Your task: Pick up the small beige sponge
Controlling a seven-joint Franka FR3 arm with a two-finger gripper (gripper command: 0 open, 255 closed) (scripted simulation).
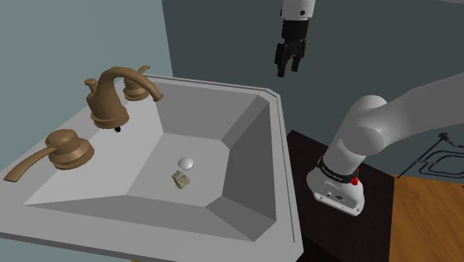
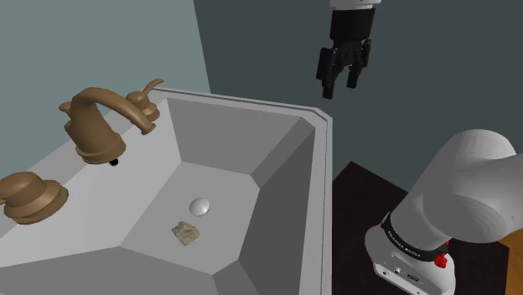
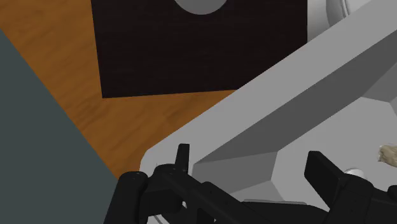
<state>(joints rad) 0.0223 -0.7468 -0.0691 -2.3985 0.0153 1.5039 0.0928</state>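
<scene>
Starting at the shoulder view's left, a bronze lever handle (image 1: 63, 149) sits on the pale grey sink's deck, and just along from it the curved bronze spout (image 1: 111, 93) arches over the basin with a second handle (image 1: 136, 88) tucked behind it; moving right, down into the sink (image 1: 279, 149), there's the round silvery drain (image 1: 186, 162) at the bottom of the sloped basin, and right beside it, on the near side, lies the small beige sponge (image 1: 181, 179), crumpled-looking and flat on the basin floor; the second exterior view has the sponge (image 2: 188, 233) just below the drain (image 2: 199, 205) too, nothing touching it; further right and high up, the black gripper (image 1: 289, 71) hangs in the air above the sink's far right corner, well apart from the sponge, pointing downward, and from the second exterior view the gripper (image 2: 339, 88) hovers over that same rim corner; in the wrist view its two fingers (image 3: 183, 156) stand apart with nothing between them, the sponge (image 3: 388, 154) off beyond one fingertip; rightmost, the white arm (image 1: 372, 126) bends up from the dark stand (image 1: 312, 149), with wooden floor (image 1: 424, 223) beside it
</scene>
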